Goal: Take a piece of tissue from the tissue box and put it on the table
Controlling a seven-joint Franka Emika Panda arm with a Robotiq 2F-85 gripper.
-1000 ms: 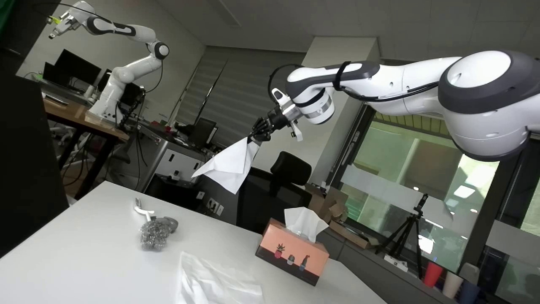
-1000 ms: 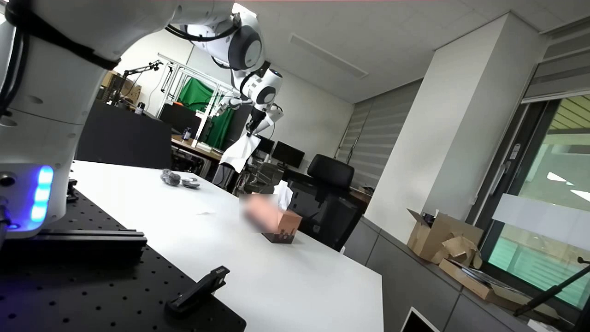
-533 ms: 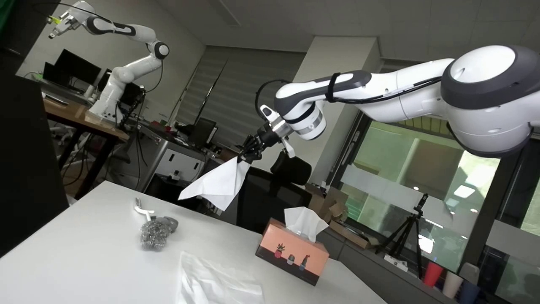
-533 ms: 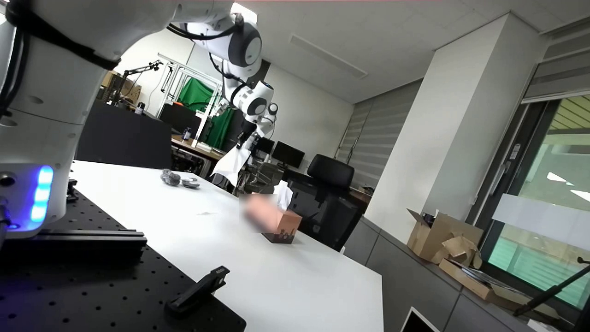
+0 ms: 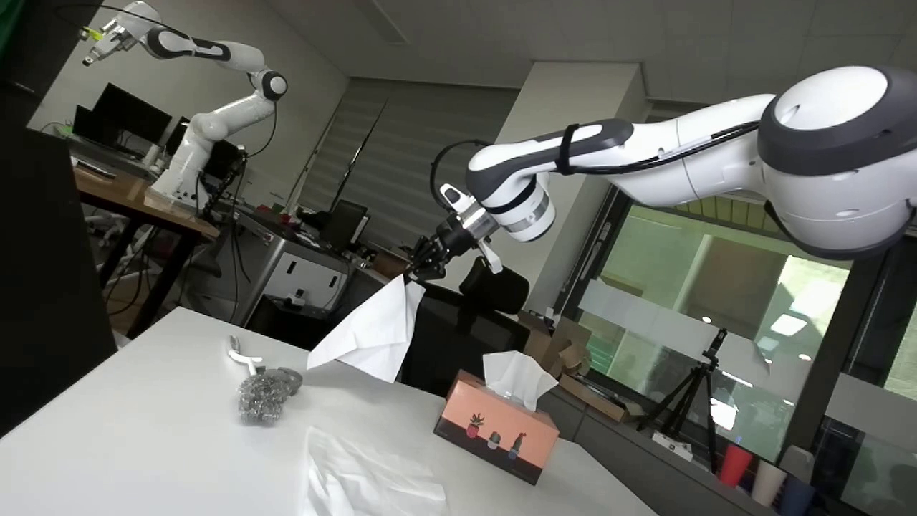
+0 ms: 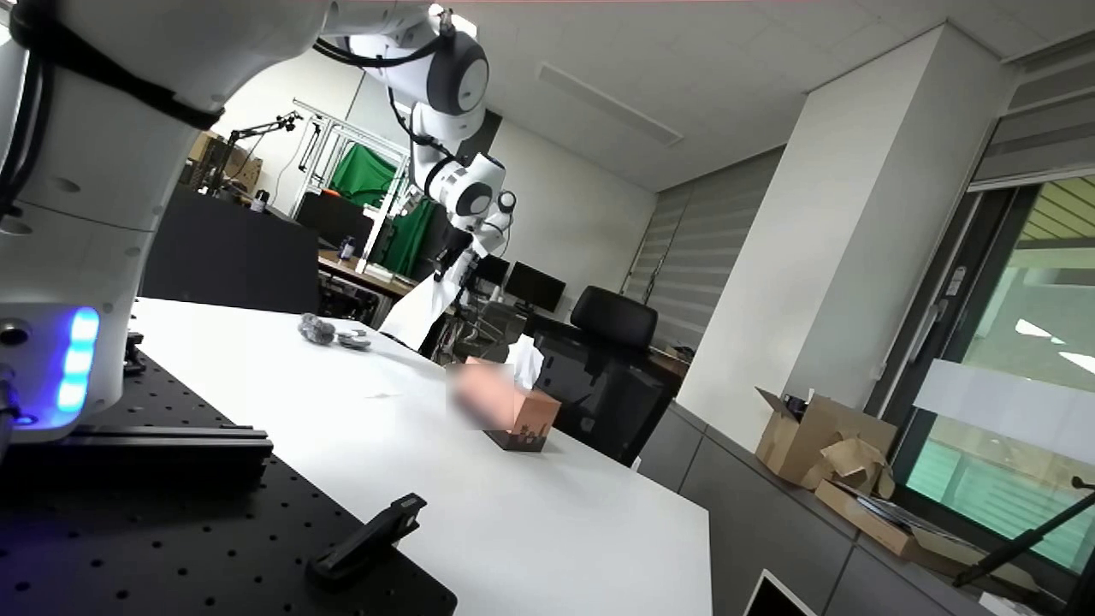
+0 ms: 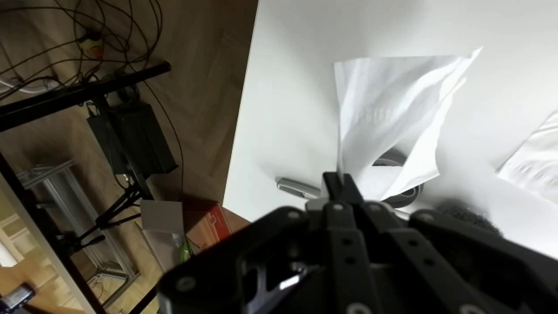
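Note:
My gripper [image 5: 410,276] is shut on a white tissue [image 5: 372,333], which hangs down from the fingertips. In the wrist view the black fingertips [image 7: 342,185] pinch the tissue's edge, and the tissue [image 7: 388,96] spreads out above the white table [image 7: 287,109]. I cannot tell whether its lower corner touches the table. The orange tissue box [image 5: 494,430] stands on the table to the right of the gripper, with another tissue [image 5: 517,378] sticking out of its top. The box [image 6: 535,419] is partly blurred in an exterior view. The wrist view does not show the box.
Another crumpled tissue [image 5: 365,480] lies flat on the table. A grey wire scrubber [image 5: 261,401] and a grey-white handled tool [image 5: 247,360] lie near the held tissue. A black clamp [image 6: 372,539] sits on the black perforated base plate. A black chair [image 6: 613,321] stands behind the table.
My gripper has moved down and, in both exterior views, to the left, carrying the tissue lower towards the table. In the last half second the move is small. The box has not moved.

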